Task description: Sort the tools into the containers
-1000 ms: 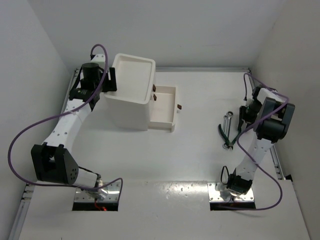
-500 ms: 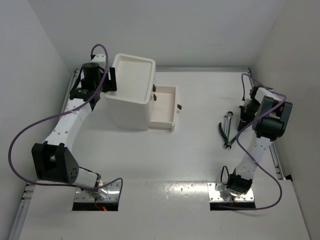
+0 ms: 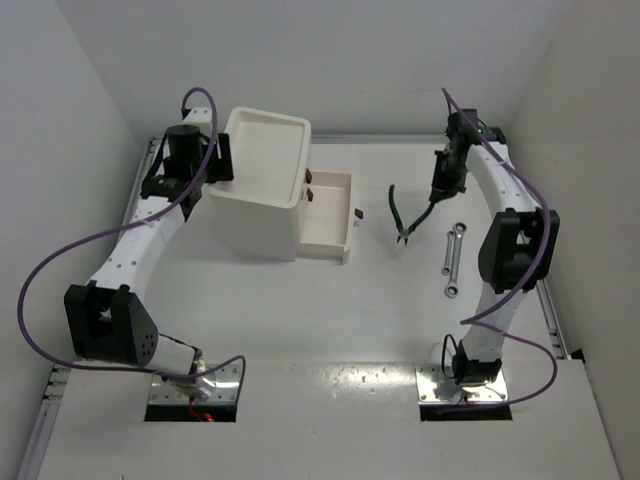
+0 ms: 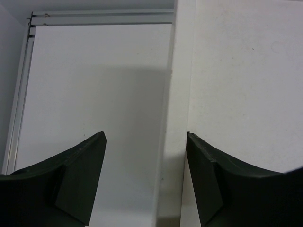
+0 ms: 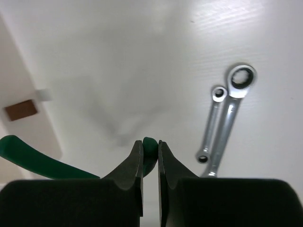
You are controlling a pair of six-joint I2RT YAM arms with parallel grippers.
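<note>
The white drawer unit (image 3: 262, 185) stands at the back left, its bottom drawer (image 3: 328, 215) pulled open toward the right. My right gripper (image 3: 441, 188) is shut on the green-handled pliers (image 3: 408, 214) and holds them in the air right of the open drawer; one green handle tip (image 5: 150, 147) sits between the fingers. Two silver wrenches (image 3: 452, 258) lie on the table below the right arm, also in the right wrist view (image 5: 226, 120). My left gripper (image 3: 220, 160) is open, its jaws astride the unit's left wall (image 4: 177, 118). The yellow pliers and screwdriver are out of view.
Brown drawer handles (image 3: 309, 185) show on the unit's right face, one on the open drawer's front (image 3: 359, 213). A metal rail (image 3: 400, 139) runs along the table's back edge. White walls enclose the table on three sides.
My right arm has swung a little left and back, lifting the green-handled pliers off the table beside the wrenches. The left arm has not moved.
</note>
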